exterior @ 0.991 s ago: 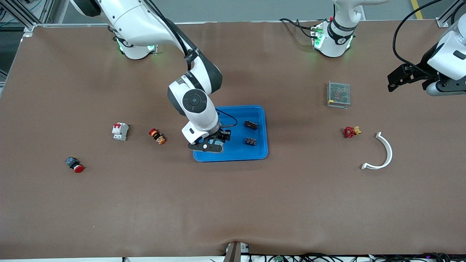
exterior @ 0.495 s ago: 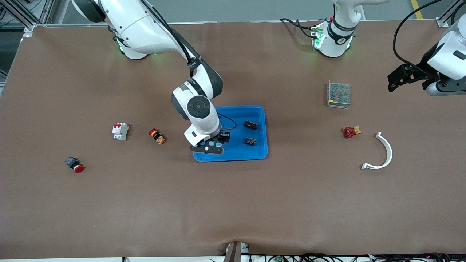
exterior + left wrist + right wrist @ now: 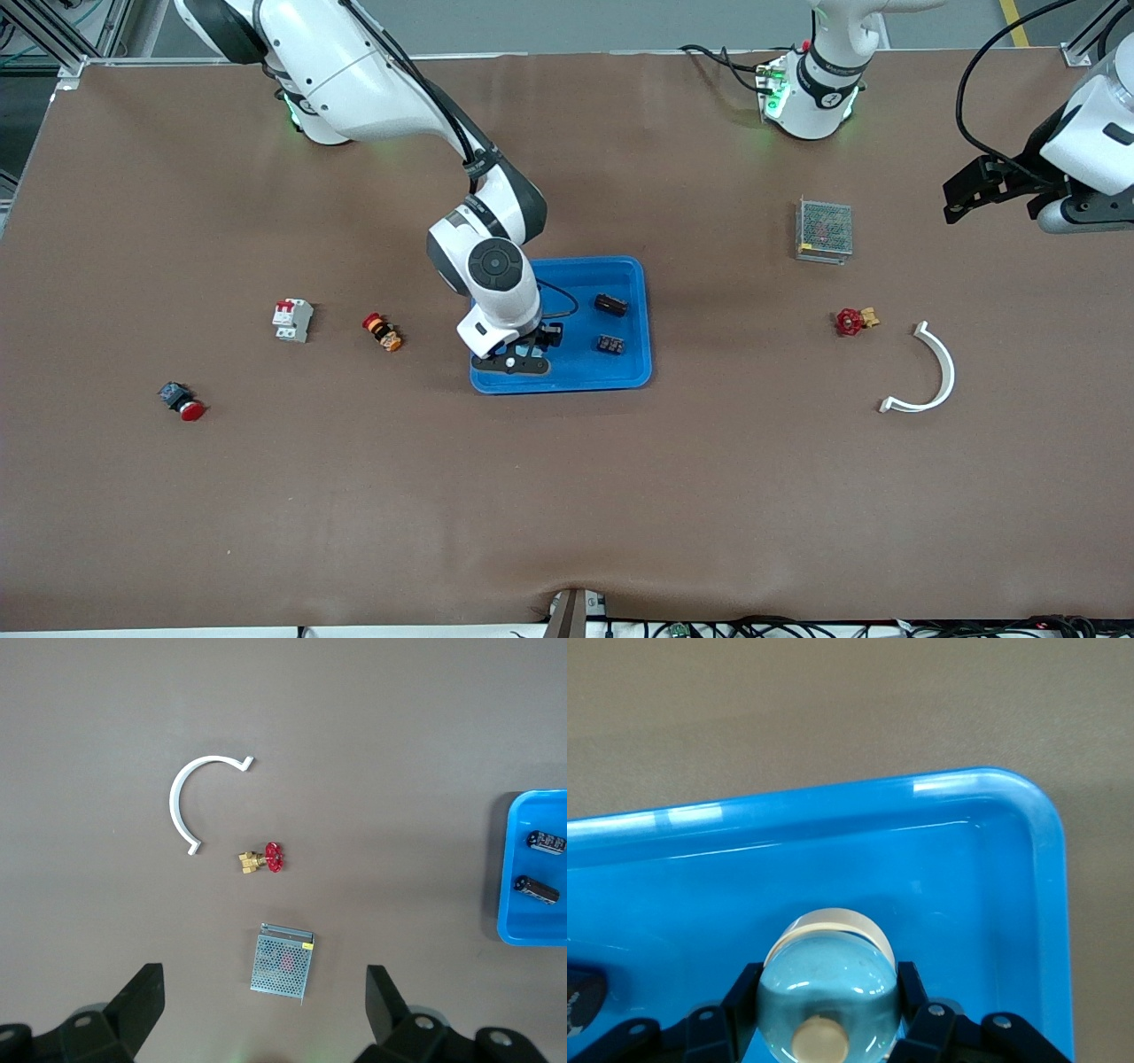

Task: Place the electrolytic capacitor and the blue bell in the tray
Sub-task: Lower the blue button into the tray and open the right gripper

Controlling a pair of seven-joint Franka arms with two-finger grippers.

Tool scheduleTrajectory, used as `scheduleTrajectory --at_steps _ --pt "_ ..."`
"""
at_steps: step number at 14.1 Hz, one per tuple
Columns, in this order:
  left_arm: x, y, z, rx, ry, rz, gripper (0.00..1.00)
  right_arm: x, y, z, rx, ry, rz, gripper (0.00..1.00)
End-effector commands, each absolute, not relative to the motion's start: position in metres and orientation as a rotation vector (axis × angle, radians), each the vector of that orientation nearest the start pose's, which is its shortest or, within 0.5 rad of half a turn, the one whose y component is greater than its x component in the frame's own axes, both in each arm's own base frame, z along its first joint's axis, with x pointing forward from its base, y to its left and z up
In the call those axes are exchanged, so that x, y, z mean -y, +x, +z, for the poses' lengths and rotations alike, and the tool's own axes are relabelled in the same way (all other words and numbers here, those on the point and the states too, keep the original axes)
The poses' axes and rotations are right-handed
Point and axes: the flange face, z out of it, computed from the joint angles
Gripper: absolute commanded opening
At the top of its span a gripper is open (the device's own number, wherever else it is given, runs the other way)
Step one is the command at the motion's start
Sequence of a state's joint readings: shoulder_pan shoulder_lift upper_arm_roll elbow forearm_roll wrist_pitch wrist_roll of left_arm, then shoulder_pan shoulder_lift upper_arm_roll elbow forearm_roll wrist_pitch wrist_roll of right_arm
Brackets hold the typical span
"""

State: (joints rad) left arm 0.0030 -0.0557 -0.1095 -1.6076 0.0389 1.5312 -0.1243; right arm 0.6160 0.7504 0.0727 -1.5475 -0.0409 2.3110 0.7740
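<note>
A: Front view: I've moved the right gripper [image 3: 514, 361] further down over the tray [image 3: 633, 377]; it's low in the corner nearest the camera at the right arm's end. Two dark parts [image 3: 609, 324] are already inside.
B: Left?
A: Left wrist view: left gripper [image 3: 266, 1010] waiting, jaws wide, empty, above the mesh box [image 3: 283, 961].
B: Right wrist?
A: Clamped on the blue bell [image 3: 828, 983], just over the tray floor. Release looks next. No readable markings.

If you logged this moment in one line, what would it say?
right gripper: shut on blue bell, over tray | left gripper: open, waiting
</note>
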Motion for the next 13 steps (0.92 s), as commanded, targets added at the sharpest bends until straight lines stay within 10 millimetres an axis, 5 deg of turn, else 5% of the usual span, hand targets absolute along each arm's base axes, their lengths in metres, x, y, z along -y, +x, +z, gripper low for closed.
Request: scheduleTrajectory --at_steps 1,9,10,12,13 --pt "0.050 0.534 0.639 0.009 -3.111 0.010 1.00 -0.448 0.545 0.203 -0.108 -3.125 -0.017 0.43" --pt "0.054 0.535 0.635 -0.013 -3.111 0.032 1.00 -0.447 0.538 0.186 -0.093 -3.115 -0.028 0.49" --pt "0.054 0.535 0.635 -0.017 -3.111 0.032 1.00 -0.447 0.538 0.186 -0.096 -3.115 -0.028 0.58" --pt "0.054 0.534 0.635 -0.020 -3.109 0.046 1.00 -0.444 0.541 0.187 -0.101 -3.114 -0.030 0.98" --pt "0.054 0.533 0.634 -0.019 -3.109 0.055 1.00 -0.441 0.544 0.188 -0.103 -3.113 -0.032 1.00"
